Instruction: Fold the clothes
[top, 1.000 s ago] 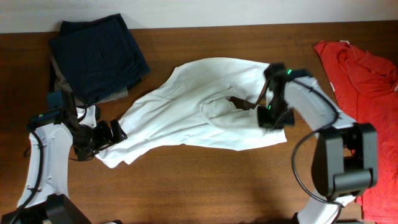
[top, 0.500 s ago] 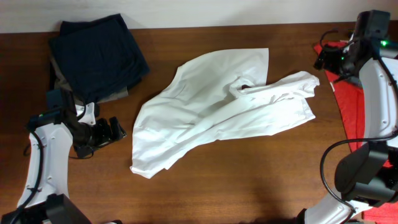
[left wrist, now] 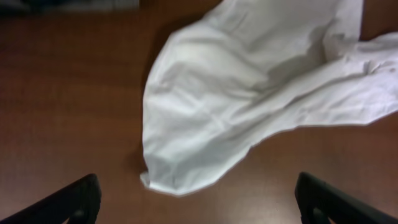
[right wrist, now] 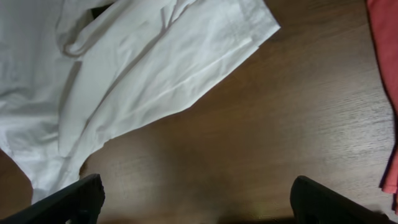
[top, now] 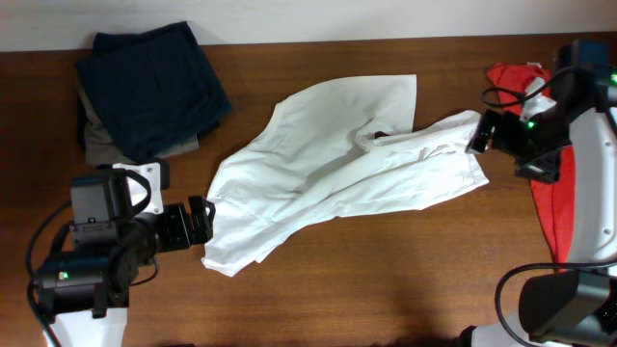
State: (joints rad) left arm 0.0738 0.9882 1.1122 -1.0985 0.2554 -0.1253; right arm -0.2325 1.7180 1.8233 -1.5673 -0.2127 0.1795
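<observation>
Left gripper (top: 201,220): jaws wide, empty, at 8 o'clock on the table (top: 386,289), just beside the shirt's lower-left edge.
White shirt (top: 328,178): crumpled, mid-table, long axis running 8 o'clock to 2 o'clock. It lies at 3 o'clock from the left gripper and 8 o'clock from the right.
Right gripper (top: 479,135): jaws wide, empty, just beside the shirt's upper-right corner.
Each arm is judged equally near its own end; neither corner is gripped yet.
Red shirt (top: 511,77): far right, apart.

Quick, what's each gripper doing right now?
Left gripper: open, holding nothing.
Right gripper: open, holding nothing.
</observation>
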